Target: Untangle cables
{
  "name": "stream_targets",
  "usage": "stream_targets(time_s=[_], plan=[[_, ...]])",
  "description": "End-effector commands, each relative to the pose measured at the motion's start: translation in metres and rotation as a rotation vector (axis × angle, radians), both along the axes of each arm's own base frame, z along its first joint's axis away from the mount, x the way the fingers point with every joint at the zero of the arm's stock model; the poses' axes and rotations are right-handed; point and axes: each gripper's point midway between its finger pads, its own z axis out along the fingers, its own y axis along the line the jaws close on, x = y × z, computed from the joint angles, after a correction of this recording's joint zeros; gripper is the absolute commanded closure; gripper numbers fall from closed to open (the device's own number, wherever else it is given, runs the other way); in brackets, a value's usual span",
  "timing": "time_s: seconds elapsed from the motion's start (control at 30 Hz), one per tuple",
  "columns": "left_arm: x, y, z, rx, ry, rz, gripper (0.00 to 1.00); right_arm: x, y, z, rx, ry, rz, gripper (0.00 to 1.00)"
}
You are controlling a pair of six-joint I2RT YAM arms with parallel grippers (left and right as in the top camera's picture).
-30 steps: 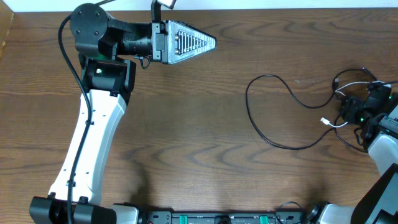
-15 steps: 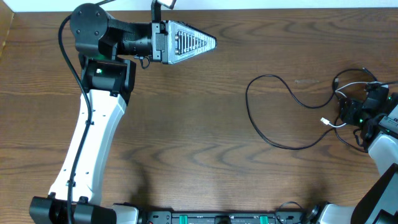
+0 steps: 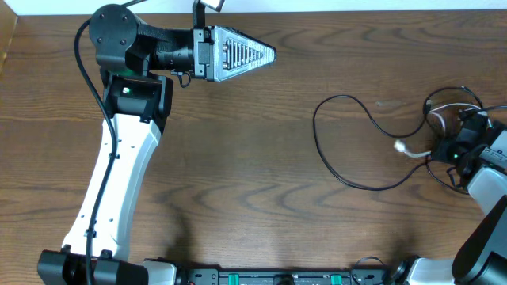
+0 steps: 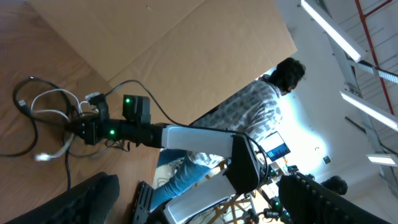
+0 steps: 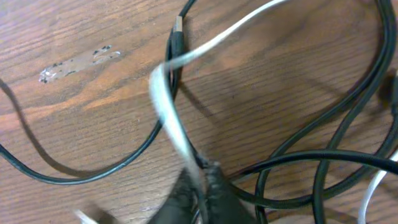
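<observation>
Wooden table (image 3: 253, 198), tangled black, white cables (image 3: 314, 127)

Worktop is a dark brown wood-grain table (image 3: 261, 182), grain running in long wavy bands, evenly lit, soft shadows near its near edge. A thin white strip (image 3: 356, 5) runs past the far edge, can't tell if wall or floor. Pale scuff mark (image 5: 74, 62) on the wood, seen close in the right wrist view. Past the right edge, left wrist view: big flat tan cardboard panel (image 4: 174, 43) standing beside the table, a person (image 4: 249, 118) with dark hair and a patterned shirt behind it, small lit screen (image 4: 277, 149) near them. Ceiling has bright white strip lights (image 4: 323, 25) and red beams (image 4: 373, 31). Room beyond is bright, washed out.
</observation>
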Motion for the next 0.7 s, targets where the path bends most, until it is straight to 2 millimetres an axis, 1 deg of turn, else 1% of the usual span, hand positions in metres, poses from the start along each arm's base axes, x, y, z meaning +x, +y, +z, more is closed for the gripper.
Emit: stream_targets(time_s=[0.0,0.07,0.1,0.17,0.2,0.23,0.27,0.3,0.33,0.37,0.43,0.53,0.57,0.6,0.67], plan=[[-0.005,0.001,0.007,0.003,-0.034,-0.017,0.13,0.012,-0.007,0.015,0.017,-0.051,-0.041,0.99],[-0.005,0.001,0.007,0.003,-0.035,-0.017,0.13,0.018,-0.009,0.024,0.02,-0.075,-0.05,0.99],[-0.005,0.001,0.007,0.003,-0.035,-0.017,0.13,0.025,-0.014,0.036,0.028,-0.102,-0.069,0.99],[-0.005,0.001,0.007,0.003,-0.038,-0.017,0.13,0.033,-0.019,0.05,0.036,-0.134,-0.092,0.99],[-0.005,0.001,0.007,0.003,-0.038,-0.017,0.13,0.045,-0.026,0.075,0.042,-0.187,-0.118,0.99],[-0.005,0.001,0.007,0.003,-0.038,-0.017,0.13,0.051,-0.03,0.089,0.04,-0.217,-0.127,0.99],[-0.005,0.001,0.007,0.003,-0.038,-0.017,0.13,0.056,-0.032,0.1,0.034,-0.236,-0.13,0.99],[-0.005,0.001,0.007,0.003,-0.038,-0.017,0.13,0.062,-0.036,0.116,0.02,-0.263,-0.129,0.99],[-0.005,0.001,0.007,0.003,-0.038,-0.017,0.13,0.066,-0.04,0.127,0.007,-0.277,-0.133,0.99],[-0.005,0.001,0.007,0.003,-0.037,-0.017,0.13,0.069,-0.053,0.142,-0.032,-0.281,-0.173,0.99],[-0.005,0.001,0.007,0.003,-0.037,-0.017,0.13,0.066,-0.075,0.156,-0.12,-0.263,-0.25,0.99],[-0.005,0.001,0.007,0.003,-0.037,-0.017,0.13,0.054,-0.106,0.169,-0.248,-0.225,-0.326,0.99],[-0.005,0.001,0.007,0.003,-0.037,-0.017,0.13,0.048,-0.117,0.171,-0.27,-0.216,-0.359,0.99],[-0.005,0.001,0.007,0.003,-0.037,-0.017,0.13,0.034,-0.138,0.172,-0.293,-0.202,-0.425,0.99],[-0.005,0.001,0.007,0.004,-0.033,-0.018,0.13,0.015,-0.162,0.172,-0.311,-0.187,-0.497,0.99]])
